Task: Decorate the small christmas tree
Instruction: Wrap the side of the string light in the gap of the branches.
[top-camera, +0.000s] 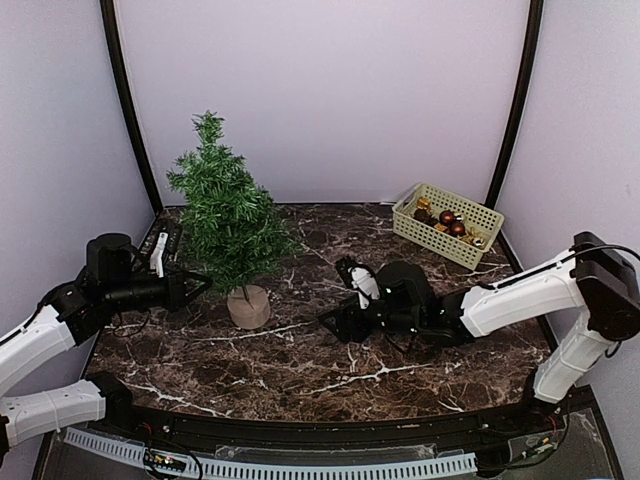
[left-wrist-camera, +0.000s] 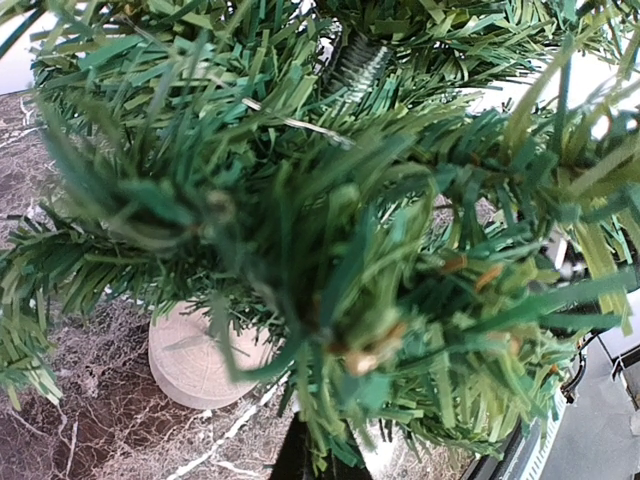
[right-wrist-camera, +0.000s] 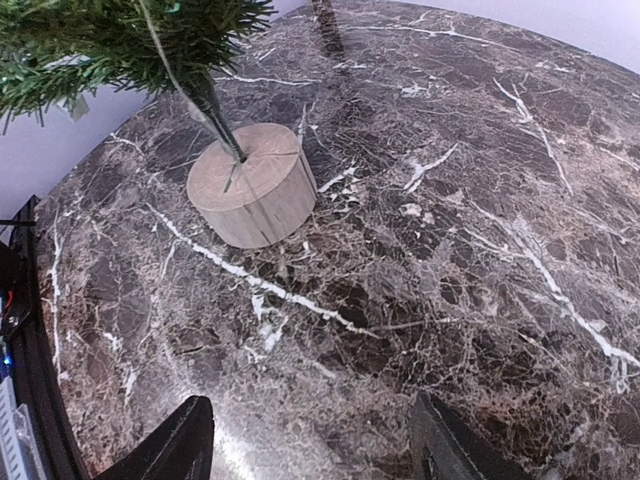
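small christmas tree (top-camera: 228, 205) upright, left of centre on marble table (top-camera: 300, 372), stump base (top-camera: 249, 307) flat | left gripper (top-camera: 203, 284) clenched among lowest branches, needles hide any hold | right gripper (right-wrist-camera: 310, 452) released, low over the table right of the stump base | basket (top-camera: 445, 247) of baubles (top-camera: 447, 217) upper right, well apart

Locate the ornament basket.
Top view: the basket sits far right on the table, beyond the right arm, apart from the small christmas tree.

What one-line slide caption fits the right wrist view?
Open right tool above the marble table, facing the small christmas tree on its wooden stump base.
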